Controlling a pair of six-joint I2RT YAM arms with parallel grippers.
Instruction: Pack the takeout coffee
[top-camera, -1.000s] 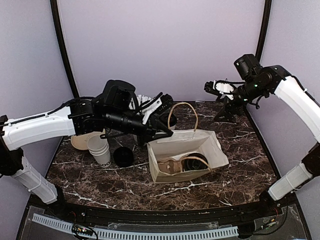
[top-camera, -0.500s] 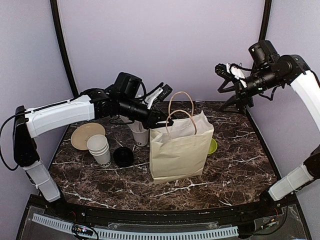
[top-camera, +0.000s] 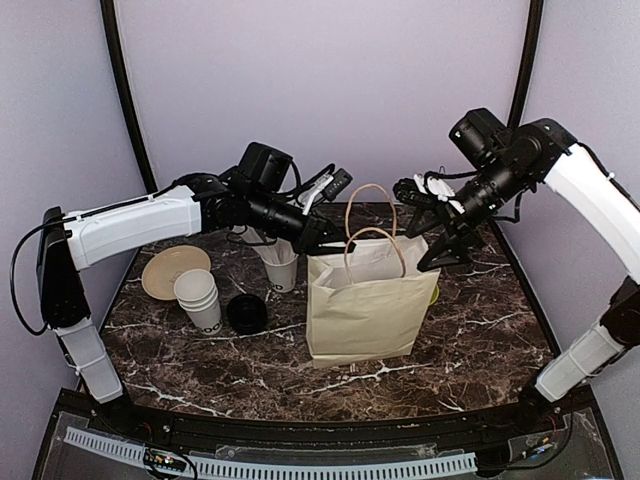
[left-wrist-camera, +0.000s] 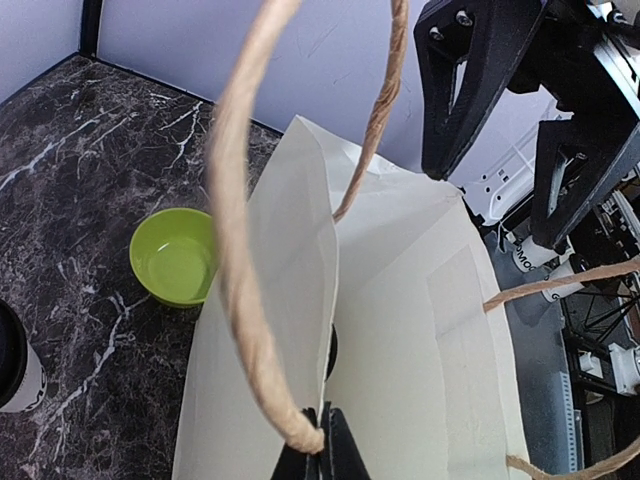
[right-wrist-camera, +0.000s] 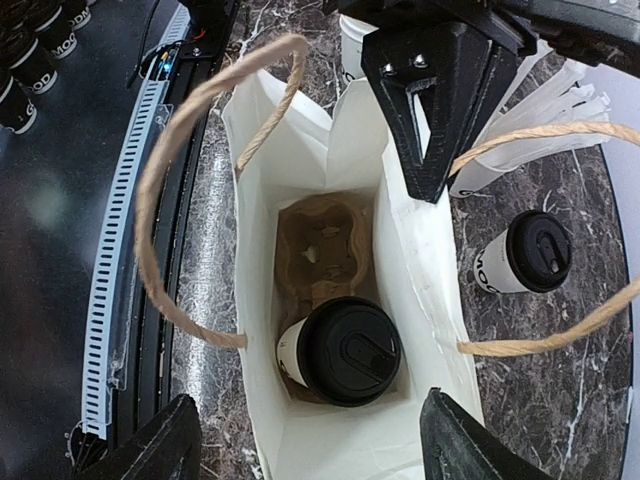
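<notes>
A white paper bag (top-camera: 360, 300) stands upright mid-table with its twine handles up. My left gripper (top-camera: 338, 241) is shut on the bag's rim (left-wrist-camera: 322, 440) by a handle's root. In the right wrist view one takeout coffee (right-wrist-camera: 345, 350) with a black lid sits inside the bag in a brown cardboard carrier (right-wrist-camera: 322, 245). A second takeout coffee (right-wrist-camera: 522, 256) stands on the table beside the bag, also at the left wrist view's edge (left-wrist-camera: 14, 362). My right gripper (top-camera: 430, 222) hovers open over the bag's mouth, its jaws empty (right-wrist-camera: 305, 425).
A cup of white straws (top-camera: 281, 268) stands behind the bag's left. A stack of lidless cups (top-camera: 200, 298), a loose black lid (top-camera: 246, 313) and a tan disc (top-camera: 170, 270) lie at the left. A green bowl (left-wrist-camera: 178, 262) sits beside the bag.
The bag lay on its side a second ago; my left gripper has pulled it upright by the rim. My right gripper swung in from the back right to above the bag.
</notes>
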